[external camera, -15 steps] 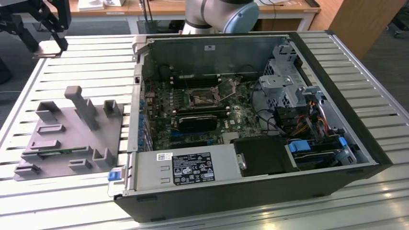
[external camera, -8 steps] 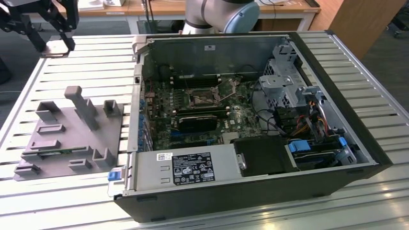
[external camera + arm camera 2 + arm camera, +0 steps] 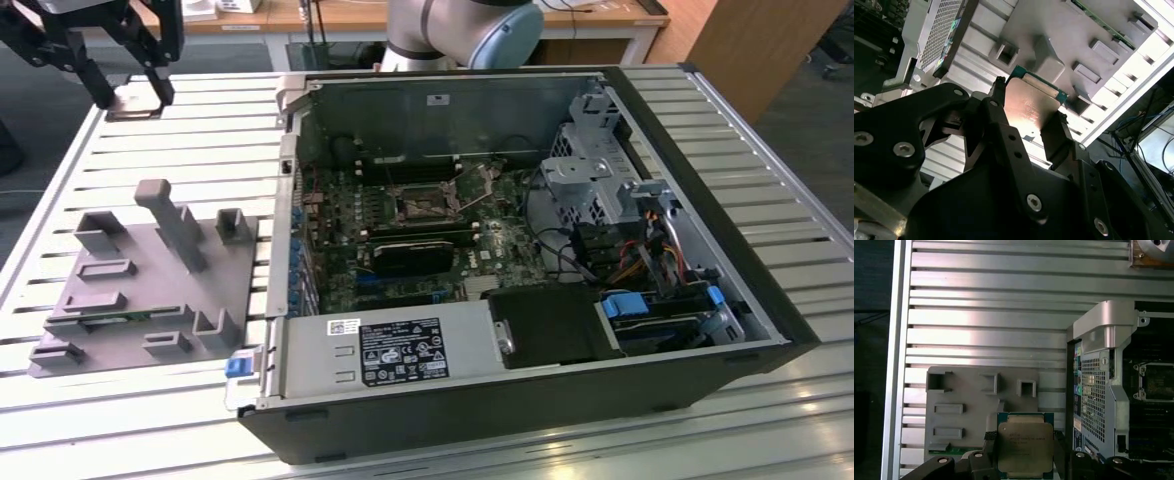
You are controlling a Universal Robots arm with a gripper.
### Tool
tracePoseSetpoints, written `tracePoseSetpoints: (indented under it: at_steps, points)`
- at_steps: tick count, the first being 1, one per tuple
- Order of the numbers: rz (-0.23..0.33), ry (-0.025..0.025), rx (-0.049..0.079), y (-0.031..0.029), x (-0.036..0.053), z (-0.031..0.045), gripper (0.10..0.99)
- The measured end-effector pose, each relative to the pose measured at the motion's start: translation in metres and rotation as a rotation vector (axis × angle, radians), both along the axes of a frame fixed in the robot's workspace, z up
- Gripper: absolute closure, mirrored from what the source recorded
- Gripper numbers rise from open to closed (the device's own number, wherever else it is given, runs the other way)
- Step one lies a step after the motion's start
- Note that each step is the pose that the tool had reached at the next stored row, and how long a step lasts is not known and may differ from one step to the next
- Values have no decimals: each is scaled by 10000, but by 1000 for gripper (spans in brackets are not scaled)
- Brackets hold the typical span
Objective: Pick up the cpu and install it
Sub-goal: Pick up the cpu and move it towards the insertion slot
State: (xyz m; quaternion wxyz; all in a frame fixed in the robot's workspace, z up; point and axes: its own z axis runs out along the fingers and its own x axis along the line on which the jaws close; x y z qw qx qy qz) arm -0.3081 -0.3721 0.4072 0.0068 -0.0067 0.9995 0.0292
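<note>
Gripper [image 3: 1024, 441] has the cpu [image 3: 1024, 452] pinched by two edges (held flat). Socket [image 3: 424, 205] sits well off toward the exterior view's right, inside the open case [image 3: 534, 412].

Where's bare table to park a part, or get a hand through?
The slatted table is bare between the grey tray and the far edge, by the gripper holding the cpu, and along the front strip before the computer case. Crowded: the tray's posts and the case interior.

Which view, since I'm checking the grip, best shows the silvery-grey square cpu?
The first wrist view: the silvery-grey square cpu sits face-on in the black gripper. The second wrist view shows it slanted; the exterior view, small.
</note>
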Motion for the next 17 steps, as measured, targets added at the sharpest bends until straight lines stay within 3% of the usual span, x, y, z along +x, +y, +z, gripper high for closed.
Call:
tracePoseSetpoints:
  at_steps: [17]
  points:
    - [0, 0, 0, 12, 250, -7, 549]
